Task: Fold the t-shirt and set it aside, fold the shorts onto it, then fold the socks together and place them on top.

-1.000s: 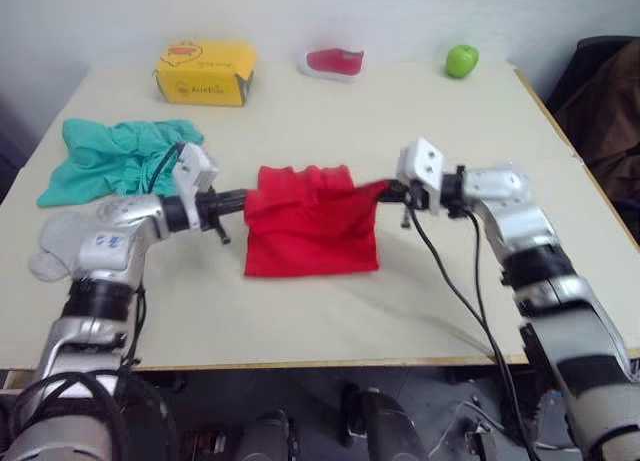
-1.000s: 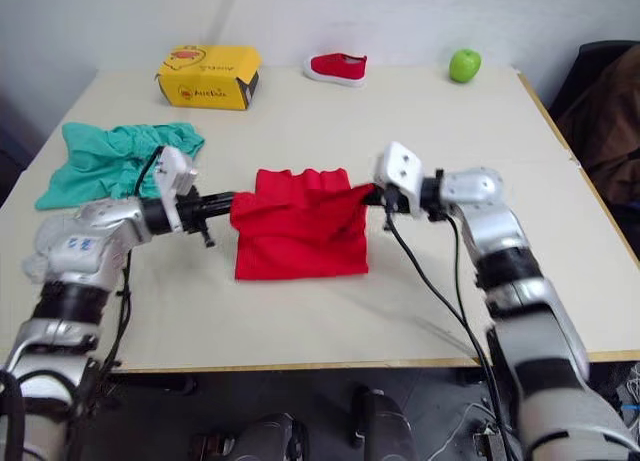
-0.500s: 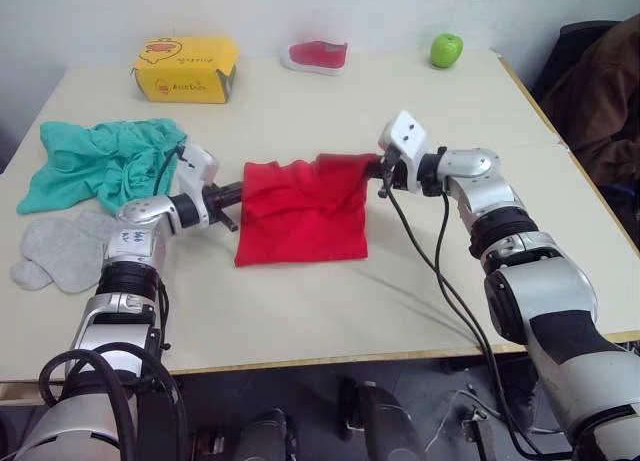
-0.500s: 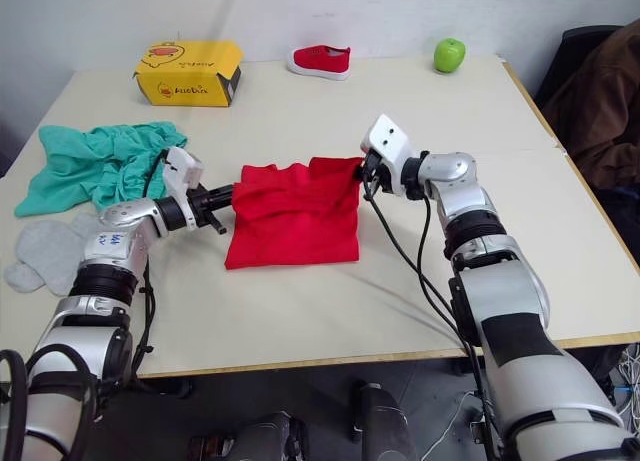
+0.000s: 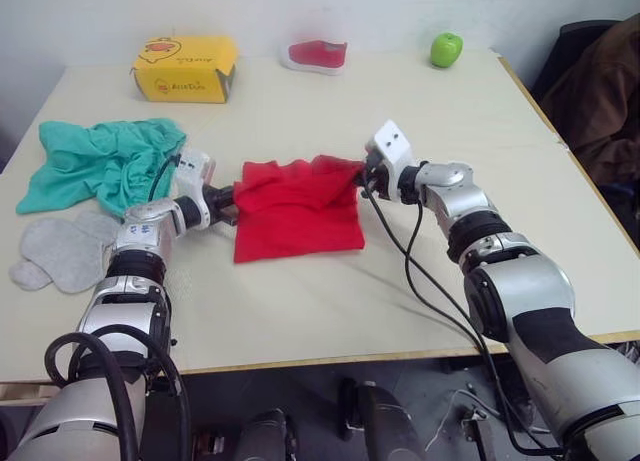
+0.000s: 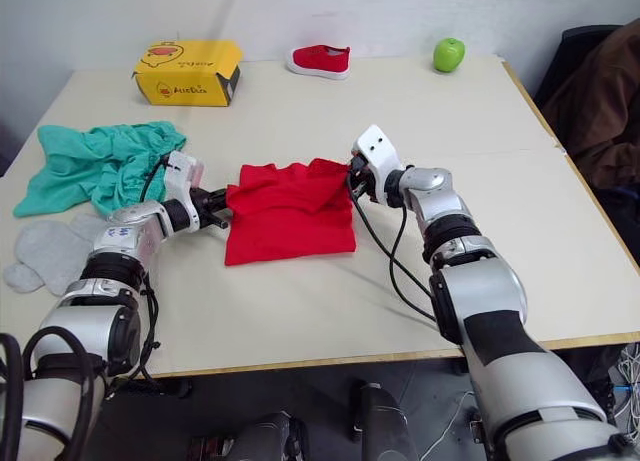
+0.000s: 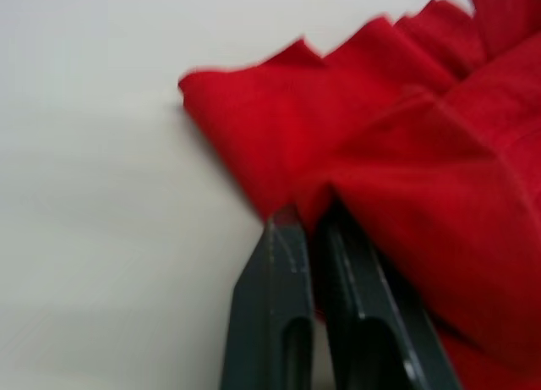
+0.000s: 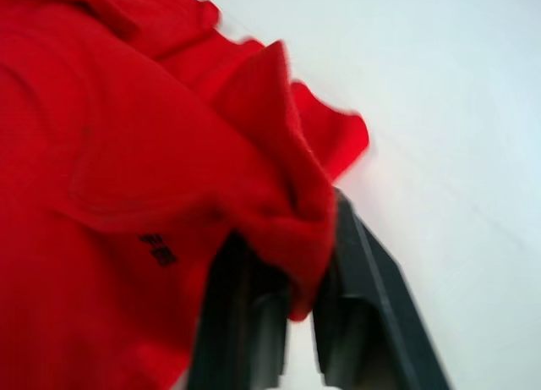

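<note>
Left gripper [image 7: 306, 225] and right gripper [image 8: 292, 301] each clamped on opposite top corners of the t-shirt [image 5: 296, 207], shorts [image 5: 95, 161] and socks [image 5: 62, 249] off its left.

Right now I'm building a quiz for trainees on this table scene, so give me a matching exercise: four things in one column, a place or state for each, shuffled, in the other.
Things:
1. t-shirt
2. shorts
3. socks
4. apple

Places or states:
A. far right corner of the table
B. flat at the left edge, nearer than the teal cloth
C. pinched at both upper corners by the grippers
D. crumpled at the left, untouched

Pairs: 1-C, 2-D, 3-B, 4-A
</note>
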Motion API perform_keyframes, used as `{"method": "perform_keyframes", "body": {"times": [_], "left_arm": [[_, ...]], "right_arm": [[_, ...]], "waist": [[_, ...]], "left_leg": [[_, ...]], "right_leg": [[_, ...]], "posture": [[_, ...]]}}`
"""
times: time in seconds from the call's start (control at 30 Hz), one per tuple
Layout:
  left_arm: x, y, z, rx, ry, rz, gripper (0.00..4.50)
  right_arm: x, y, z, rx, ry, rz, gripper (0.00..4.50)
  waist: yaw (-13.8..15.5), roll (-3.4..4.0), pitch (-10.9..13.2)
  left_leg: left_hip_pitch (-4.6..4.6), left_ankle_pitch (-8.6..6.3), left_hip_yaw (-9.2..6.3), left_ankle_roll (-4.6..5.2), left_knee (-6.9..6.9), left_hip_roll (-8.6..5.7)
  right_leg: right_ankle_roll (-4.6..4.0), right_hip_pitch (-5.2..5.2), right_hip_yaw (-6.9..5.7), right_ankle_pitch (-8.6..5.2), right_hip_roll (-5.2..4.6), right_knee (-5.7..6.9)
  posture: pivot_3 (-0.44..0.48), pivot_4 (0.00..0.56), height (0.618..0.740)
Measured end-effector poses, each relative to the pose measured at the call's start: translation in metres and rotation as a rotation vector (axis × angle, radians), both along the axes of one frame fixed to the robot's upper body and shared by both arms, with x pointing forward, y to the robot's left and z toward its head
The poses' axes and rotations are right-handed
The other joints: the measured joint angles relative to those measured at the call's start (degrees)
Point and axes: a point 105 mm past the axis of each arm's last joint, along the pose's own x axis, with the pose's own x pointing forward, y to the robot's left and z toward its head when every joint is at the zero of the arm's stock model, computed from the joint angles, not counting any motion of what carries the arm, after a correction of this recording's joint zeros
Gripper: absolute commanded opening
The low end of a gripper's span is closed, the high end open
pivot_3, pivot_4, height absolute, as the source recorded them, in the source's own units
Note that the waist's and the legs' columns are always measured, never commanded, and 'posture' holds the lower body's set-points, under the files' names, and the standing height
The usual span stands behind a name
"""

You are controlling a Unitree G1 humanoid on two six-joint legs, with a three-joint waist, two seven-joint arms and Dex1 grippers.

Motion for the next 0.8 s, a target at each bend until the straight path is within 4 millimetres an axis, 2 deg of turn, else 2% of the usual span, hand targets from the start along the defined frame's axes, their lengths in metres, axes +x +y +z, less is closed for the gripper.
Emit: {"method": "perform_keyframes", "body": {"times": [0.17,0.27,0.3,0.37,0.43,0.5,0.57,0.63,0.73,0.8], "left_arm": [[0.004,0.006,0.004,-0.027,0.025,0.057,2.71],[0.0,0.022,0.008,-0.036,0.047,0.082,3.62],[-0.004,0.029,0.01,-0.023,0.051,0.072,3.91],[-0.017,0.043,0.011,0.051,0.055,0.034,4.47],[-0.029,0.058,0.006,0.152,0.078,0.019,4.47],[-0.048,0.072,0.002,0.283,0.058,-0.028,4.47],[-0.063,0.074,0.004,0.328,0.02,-0.09,4.47],[-0.079,0.056,0.016,0.332,-0.062,-0.221,4.47],[-0.108,0.019,0.037,0.357,-0.193,-0.426,4.47],[-0.122,0.005,0.037,0.416,-0.235,-0.505,4.47]], "right_arm": [[0.006,-0.018,-0.011,0.094,0.138,-0.159,3.26],[0.007,-0.042,-0.01,0.064,0.16,-0.222,4.28],[0.007,-0.051,-0.006,0.042,0.144,-0.22,4.5],[0.003,-0.067,0.005,-0.012,0.091,-0.189,4.5],[-0.002,-0.077,0.011,-0.048,0.047,-0.147,4.5],[-0.027,-0.074,0.013,-0.146,-0.082,0.036,4.5],[-0.049,-0.069,0.005,-0.196,-0.111,0.161,4.5],[-0.075,-0.056,-0.001,-0.212,-0.128,0.283,4.5],[-0.106,-0.033,0.001,-0.233,-0.204,0.413,4.5],[-0.117,-0.026,-0.005,-0.284,-0.258,0.458,4.5]], "waist": [[-0.3,0.0,0.0],[-0.4,0.0,0.0],[-0.4,0.0,0.0],[-0.7,0.0,0.0],[-0.7,0.0,0.0],[-0.5,0.01,0.0],[-0.3,0.0,0.0],[0.1,0.0,0.0],[1.1,0.01,0.0],[1.3,0.03,0.0]], "left_leg": [[0.01,0.0,-0.01,0.0,0.0,0.0],[0.0,0.0,0.0,0.0,-0.02,-0.01],[0.0,0.0,0.01,0.0,-0.05,-0.01],[0.06,0.01,0.06,-0.01,-0.18,0.0],[0.15,0.02,0.11,-0.04,-0.26,-0.01],[0.2,0.03,0.08,-0.09,-0.4,0.02],[0.16,0.03,0.08,-0.1,-0.38,0.02],[0.14,0.03,0.1,-0.1,-0.28,0.01],[0.25,0.02,0.08,-0.12,-0.09,0.01],[0.37,0.0,0.09,-0.14,-0.1,0.01]], "right_leg": [[0.0,0.01,0.01,0.0,-0.02,0.02],[0.0,-0.02,0.02,0.0,-0.02,0.01],[0.0,-0.03,0.02,0.0,0.0,0.0],[0.0,-0.05,0.08,0.0,0.02,-0.02],[0.0,-0.05,0.12,0.0,0.05,-0.02],[0.0,-0.05,0.13,0.0,0.08,-0.07],[0.0,-0.08,0.13,0.0,0.07,-0.08],[0.0,-0.05,0.15,0.0,0.04,-0.1],[0.0,0.09,0.19,0.0,0.01,-0.06],[-0.01,0.17,0.21,-0.01,0.0,-0.07]], "posture": [[0.0,0.15,0.74],[0.0,0.15,0.74],[0.0,0.15,0.74],[0.0,0.15,0.74],[0.0,0.15,0.74],[0.0,0.15,0.74],[0.0,0.15,0.74],[0.0,0.15,0.74],[0.0,0.15,0.74],[0.0,0.15,0.74]]}}
